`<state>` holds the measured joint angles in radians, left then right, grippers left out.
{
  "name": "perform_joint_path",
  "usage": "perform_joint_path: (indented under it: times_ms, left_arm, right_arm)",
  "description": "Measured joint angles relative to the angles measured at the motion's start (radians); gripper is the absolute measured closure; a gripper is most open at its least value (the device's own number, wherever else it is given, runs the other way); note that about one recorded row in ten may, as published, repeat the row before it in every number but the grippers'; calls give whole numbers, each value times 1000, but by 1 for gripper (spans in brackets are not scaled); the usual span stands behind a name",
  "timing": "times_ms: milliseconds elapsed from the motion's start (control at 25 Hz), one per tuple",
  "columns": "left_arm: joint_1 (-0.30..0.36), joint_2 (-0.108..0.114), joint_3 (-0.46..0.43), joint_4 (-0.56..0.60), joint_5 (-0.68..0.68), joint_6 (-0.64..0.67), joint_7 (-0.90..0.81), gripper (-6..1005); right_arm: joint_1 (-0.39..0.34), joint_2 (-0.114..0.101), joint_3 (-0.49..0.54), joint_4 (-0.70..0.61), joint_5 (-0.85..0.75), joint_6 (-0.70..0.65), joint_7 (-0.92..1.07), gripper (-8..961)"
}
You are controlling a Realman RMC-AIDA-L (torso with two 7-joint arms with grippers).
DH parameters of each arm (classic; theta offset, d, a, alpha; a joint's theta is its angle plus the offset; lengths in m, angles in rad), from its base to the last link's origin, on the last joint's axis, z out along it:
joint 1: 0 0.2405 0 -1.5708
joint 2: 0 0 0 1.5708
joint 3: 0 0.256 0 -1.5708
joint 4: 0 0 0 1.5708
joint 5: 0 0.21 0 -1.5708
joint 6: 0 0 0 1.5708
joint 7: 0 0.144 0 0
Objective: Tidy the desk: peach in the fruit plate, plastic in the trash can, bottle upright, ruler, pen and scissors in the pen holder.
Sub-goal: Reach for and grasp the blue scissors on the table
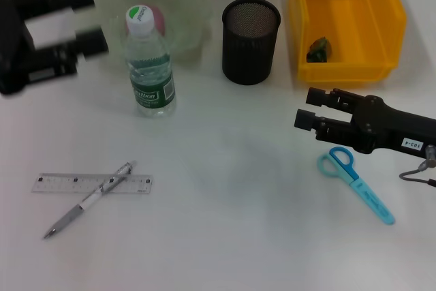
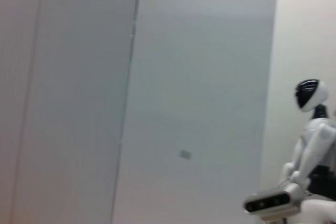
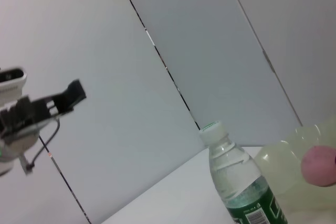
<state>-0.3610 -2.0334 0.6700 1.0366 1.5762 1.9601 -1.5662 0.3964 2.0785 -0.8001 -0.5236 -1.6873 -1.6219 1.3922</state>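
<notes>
The bottle [image 1: 151, 66] [image 3: 239, 187] stands upright in front of the pale green fruit plate [image 1: 187, 5] [image 3: 278, 166]. The pink peach [image 1: 157, 15] [image 3: 319, 165] lies in that plate. A clear ruler [image 1: 68, 183] lies at front left with the pen [image 1: 88, 199] across it. The blue scissors [image 1: 355, 180] lie at right, just in front of my right gripper [image 1: 308, 107], which is open and holds nothing. The left gripper [image 1: 83, 20] hovers open at the far left beside the plate. The black mesh pen holder [image 1: 251, 40] stands at the back centre. A crumpled piece of plastic [image 1: 318, 49] sits in the yellow trash can [image 1: 340, 66].
The left wrist view shows only a wall and another white robot [image 2: 310, 150] standing off to the side. The white table stretches between ruler and scissors.
</notes>
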Motion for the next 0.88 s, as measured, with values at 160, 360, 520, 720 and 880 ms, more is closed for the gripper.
perform_joint_path:
  times_ms: [160, 360, 520, 720, 880]
  left_arm:
    - [25, -1, 49, -99, 7, 13, 134, 312]
    - [49, -12, 135, -211, 28, 7, 298, 312]
    - [38, -25, 150, -283, 61, 4, 360, 313]
    - [10, -29, 161, -379, 121, -32, 427, 313]
    - [5, -30, 161, -401, 137, -93, 439, 314]
  right_arm:
    - [-1, 0, 2, -2, 0, -1, 0, 201]
    - [-3, 0, 4, -4, 0, -10, 2, 201]
    - [1, -1, 4, -15, 2, -11, 6, 201]
    - [10, -1, 4, -18, 3, -12, 15, 201]
    - [9, -3, 4, -18, 3, -12, 15, 202]
